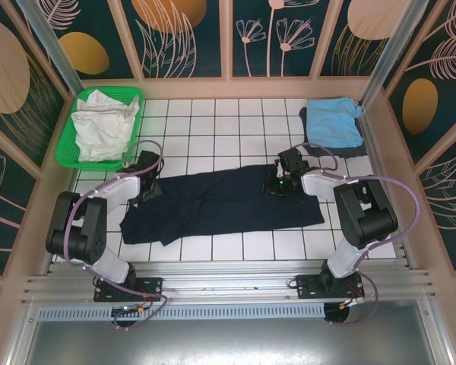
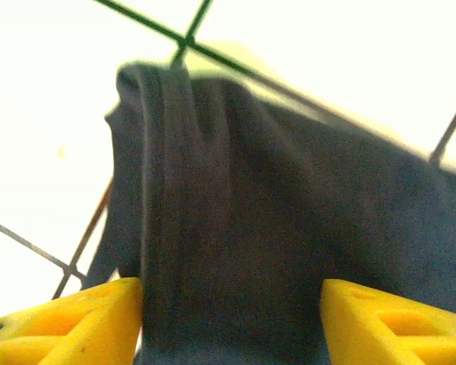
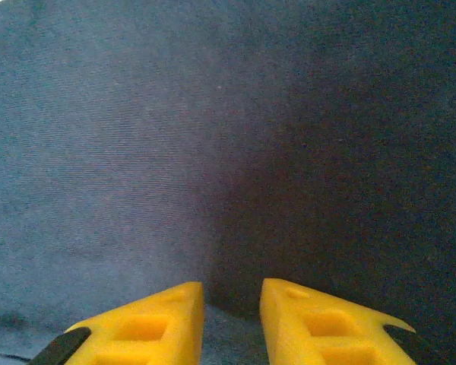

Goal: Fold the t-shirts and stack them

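The left end effector (image 2: 232, 304) stands with its yellow fingers (image 2: 83, 323) well apart, astride a bunched hem of the large dark navy cotton t-shirt (image 1: 220, 201) at that shirt's left end; the cloth fills the gap, likely so that a closing pinch would take the whole fold. The right end effector (image 3: 232, 293) rests on the navy shirt's flat cloth toward its right end, fingers nearly together. Whether cloth is nipped between them cannot be told. The navy shirt lies flattened in a long band across the white tiled table (image 1: 213, 129) — a shape that suits folding end over end. Beyond the navy shirt's left end sits a green plastic mesh basket (image 1: 91, 165) holding a crumpled white t-shirt (image 1: 102, 125). Beyond its right end a folded light blue t-shirt (image 1: 334, 122) lies on a dark folded cloth — probably the start of the stack.
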`<state>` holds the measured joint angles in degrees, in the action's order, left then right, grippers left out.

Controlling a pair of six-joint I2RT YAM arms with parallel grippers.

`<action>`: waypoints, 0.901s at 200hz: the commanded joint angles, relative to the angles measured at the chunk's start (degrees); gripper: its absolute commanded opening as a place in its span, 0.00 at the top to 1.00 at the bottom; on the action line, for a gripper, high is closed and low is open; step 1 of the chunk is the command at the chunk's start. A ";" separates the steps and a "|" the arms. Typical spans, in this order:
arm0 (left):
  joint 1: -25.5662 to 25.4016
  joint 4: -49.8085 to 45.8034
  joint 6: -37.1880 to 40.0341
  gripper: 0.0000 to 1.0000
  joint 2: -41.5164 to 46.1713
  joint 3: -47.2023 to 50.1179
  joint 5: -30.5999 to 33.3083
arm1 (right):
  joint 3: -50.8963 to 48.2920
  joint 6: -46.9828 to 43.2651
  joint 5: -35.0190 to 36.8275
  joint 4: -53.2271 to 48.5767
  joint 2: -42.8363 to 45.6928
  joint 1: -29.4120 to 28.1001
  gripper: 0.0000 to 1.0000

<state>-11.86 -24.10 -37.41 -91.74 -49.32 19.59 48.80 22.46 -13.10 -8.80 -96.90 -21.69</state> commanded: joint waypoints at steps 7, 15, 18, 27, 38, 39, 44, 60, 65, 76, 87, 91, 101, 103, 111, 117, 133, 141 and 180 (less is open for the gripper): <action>0.90 1.11 3.12 0.45 -2.02 -4.37 2.60 | -3.15 0.83 2.57 -0.08 -1.90 0.07 0.72; 0.93 1.04 3.45 0.51 -2.57 -5.15 2.72 | -3.51 0.83 3.25 -0.18 -2.06 0.00 0.72; 0.96 0.99 3.56 0.54 -2.83 -5.39 2.85 | -3.67 0.81 3.47 -0.27 -2.14 0.05 0.72; 1.05 0.77 3.66 0.64 -3.55 -5.99 3.39 | -3.88 0.62 3.98 -0.51 -2.32 0.15 0.72; 1.44 0.65 3.98 0.74 -4.26 -6.05 3.14 | -3.99 0.40 4.76 -0.77 -2.34 0.16 0.73; 1.42 0.64 4.04 0.75 -4.29 -6.05 3.07 | -3.98 0.40 4.76 -0.82 -2.38 0.16 0.73; 1.55 0.64 4.16 0.79 -4.49 -6.05 2.92 | -3.97 0.23 4.99 -0.95 -2.41 0.20 0.73; 1.86 0.73 4.68 0.88 -4.66 -6.05 2.69 | -3.81 -0.28 5.75 -1.65 -2.44 0.38 0.73; 1.99 0.66 4.77 0.91 -4.67 -6.05 2.74 | -3.80 -0.44 6.01 -1.87 -2.46 0.50 0.73; 2.34 0.60 5.21 0.97 -4.33 -7.82 2.81 | -3.80 -0.87 6.48 -2.44 -2.47 0.76 0.73; 2.95 0.52 5.56 1.00 -3.82 -8.39 2.83 | -3.88 -1.14 6.99 -2.84 -2.40 1.03 0.73; 3.24 0.54 5.70 1.00 -3.57 -8.54 2.89 | -3.96 -1.30 6.86 -2.91 -2.35 1.14 0.73; 3.91 0.81 5.98 1.00 -3.12 -9.10 2.73 | -4.35 -1.36 6.36 -2.56 -2.16 1.40 0.73; 4.03 0.85 6.08 1.00 -3.03 -9.23 2.62 | -4.46 -1.36 6.28 -2.41 -2.06 1.46 0.73; 4.62 1.27 6.52 1.00 -2.91 -9.75 1.98 | -4.72 -1.15 6.11 -2.14 -2.07 1.56 0.73; 4.93 1.49 7.05 1.00 -2.96 -10.16 1.08 | -4.69 -1.03 5.83 -2.23 -2.29 1.60 0.73; 5.54 1.43 7.75 1.00 -3.67 -11.70 0.56 | -4.83 -0.75 5.51 -2.19 -2.70 1.65 0.73; 5.87 1.31 8.15 1.00 -4.16 -12.32 0.64 | -5.10 -0.60 5.37 -2.02 -2.71 1.65 0.73; 8.73 2.51 8.76 1.00 -5.38 -13.19 -2.59 | -6.01 -0.40 4.84 -1.53 -2.06 1.82 0.73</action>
<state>-5.04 -22.68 -30.17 -95.88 -61.21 18.96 46.28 22.46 -12.29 -4.29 -96.55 -21.08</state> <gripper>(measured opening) 0.053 0.268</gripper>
